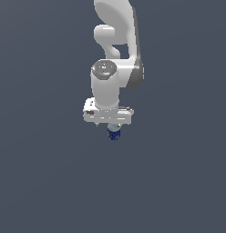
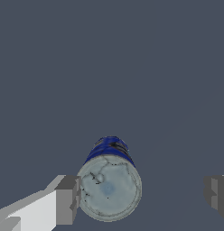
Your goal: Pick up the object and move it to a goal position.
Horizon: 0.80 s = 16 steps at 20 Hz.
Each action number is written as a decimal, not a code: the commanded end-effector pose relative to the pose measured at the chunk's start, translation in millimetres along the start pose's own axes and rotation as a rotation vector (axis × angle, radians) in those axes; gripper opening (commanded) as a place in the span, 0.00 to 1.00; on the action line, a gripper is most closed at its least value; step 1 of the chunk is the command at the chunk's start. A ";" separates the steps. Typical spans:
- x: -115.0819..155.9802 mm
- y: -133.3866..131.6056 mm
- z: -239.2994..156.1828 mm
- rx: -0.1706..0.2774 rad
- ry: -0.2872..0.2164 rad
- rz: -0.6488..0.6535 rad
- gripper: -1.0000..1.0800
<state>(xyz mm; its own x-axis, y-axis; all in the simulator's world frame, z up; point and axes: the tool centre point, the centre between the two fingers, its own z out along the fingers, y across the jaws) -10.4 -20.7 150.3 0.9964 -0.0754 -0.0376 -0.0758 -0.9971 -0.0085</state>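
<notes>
The object (image 1: 114, 134) is a tiny dark blue item with a pale bluish-white top, standing just below the white gripper bar in the exterior view. In the wrist view the object (image 2: 109, 187) is a round pale cap over a blue body, upright on the grey floor. My gripper (image 2: 142, 197) is open around it. One grey finger (image 2: 67, 200) is right beside the object, perhaps touching it. The other finger (image 2: 216, 193) stands well apart from it. In the exterior view the gripper (image 1: 110, 122) points straight down over the object, and its fingertips are hard to make out.
A plain dark grey floor (image 1: 51, 182) fills both views. The white arm (image 1: 117, 41) rises above the gripper in the exterior view. No goal marker shows.
</notes>
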 end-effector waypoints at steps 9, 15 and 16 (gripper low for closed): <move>-3.8 -3.7 3.7 -0.001 0.005 0.037 0.96; -11.4 -10.0 10.8 -0.003 0.014 0.111 0.96; -13.1 -11.3 12.4 -0.003 0.016 0.127 0.96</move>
<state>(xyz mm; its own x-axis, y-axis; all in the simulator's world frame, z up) -20.7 -10.5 140.6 0.9835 -0.1791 -0.0247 -0.1792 -0.9838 -0.0028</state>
